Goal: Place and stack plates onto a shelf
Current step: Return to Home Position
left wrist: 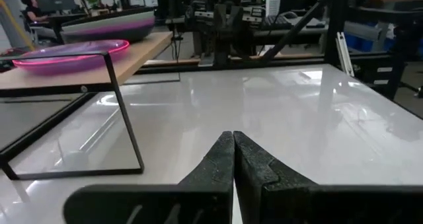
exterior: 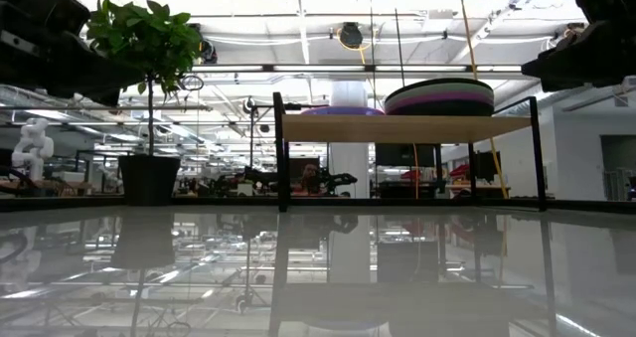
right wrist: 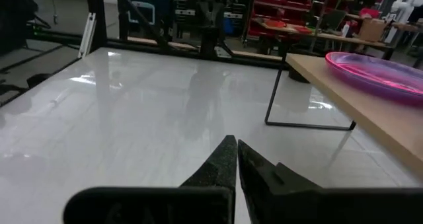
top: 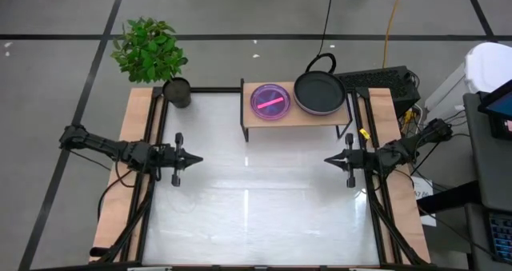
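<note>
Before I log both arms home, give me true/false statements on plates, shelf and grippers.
1. The pink plate lies on the shelf. True.
2. The left gripper holds a plate. False: it is shut and empty.
3. A taller pan sits beside the pink plate. True.
4. The right gripper is open above the shelf. False: shut, clear of the shelf.
5. The plant pot stands on the shelf. False: it stands beside it.

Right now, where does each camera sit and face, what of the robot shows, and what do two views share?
High: overhead, straight down on the table; both arms.
Low: table height, facing the shelf; arms in upper corners.
Left wrist: across the table past shut left pincer.
Right wrist: likewise, past shut right pincer.
Shared: both wrist views show the pink plate.
</note>
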Motion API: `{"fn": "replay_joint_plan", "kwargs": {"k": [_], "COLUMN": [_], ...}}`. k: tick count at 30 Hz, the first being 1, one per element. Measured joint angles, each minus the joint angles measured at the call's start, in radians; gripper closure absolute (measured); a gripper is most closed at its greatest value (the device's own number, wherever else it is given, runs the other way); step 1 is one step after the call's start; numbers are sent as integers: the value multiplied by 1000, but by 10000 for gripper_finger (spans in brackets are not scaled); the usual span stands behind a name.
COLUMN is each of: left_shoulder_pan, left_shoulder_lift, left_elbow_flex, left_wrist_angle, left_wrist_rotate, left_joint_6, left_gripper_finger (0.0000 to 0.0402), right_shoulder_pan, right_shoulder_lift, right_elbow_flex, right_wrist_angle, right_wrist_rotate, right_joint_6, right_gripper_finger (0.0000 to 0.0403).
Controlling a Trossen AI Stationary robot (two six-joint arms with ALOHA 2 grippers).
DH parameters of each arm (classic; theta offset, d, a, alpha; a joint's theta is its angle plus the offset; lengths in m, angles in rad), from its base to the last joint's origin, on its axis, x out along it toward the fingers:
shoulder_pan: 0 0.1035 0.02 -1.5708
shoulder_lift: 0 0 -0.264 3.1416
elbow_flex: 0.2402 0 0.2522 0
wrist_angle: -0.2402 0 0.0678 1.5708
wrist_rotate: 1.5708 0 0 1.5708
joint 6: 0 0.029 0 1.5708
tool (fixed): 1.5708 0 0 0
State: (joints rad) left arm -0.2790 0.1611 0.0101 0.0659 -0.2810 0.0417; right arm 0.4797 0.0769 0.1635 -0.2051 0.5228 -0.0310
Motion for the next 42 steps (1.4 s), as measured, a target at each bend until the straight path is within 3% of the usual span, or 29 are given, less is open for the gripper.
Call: {"fn": "replay_joint_plan", "kwargs": {"k": [4, 10, 30, 35, 42], "left_shoulder_pan": [8, 12, 8, 8, 20], "left_shoulder_lift": [-3, -2, 2, 2, 2], "left_elbow_flex": [0, 0, 0, 0, 0], "left_wrist_angle": [63, 109, 122, 123, 197], "left_wrist_rotate": [4, 64, 101, 101, 100], "left_joint_6": [17, 8, -21, -21, 30], "left_gripper_finger": [401, 401, 401, 401, 401], "right_shoulder_pan": [-1, -1, -1, -1, -1], "right_shoulder_lift": [-10, -11, -19, -41, -58], "right_elbow_flex": [-36, -142, -147, -147, -147], "right_wrist_angle": [63, 301, 299, 298, 300], "right_wrist_rotate": [3, -1, -31, -82, -82], "right_joint_6": [-23, -113, -113, -113, -125], "right_gripper_finger": [403, 403, 403, 403, 403]}}
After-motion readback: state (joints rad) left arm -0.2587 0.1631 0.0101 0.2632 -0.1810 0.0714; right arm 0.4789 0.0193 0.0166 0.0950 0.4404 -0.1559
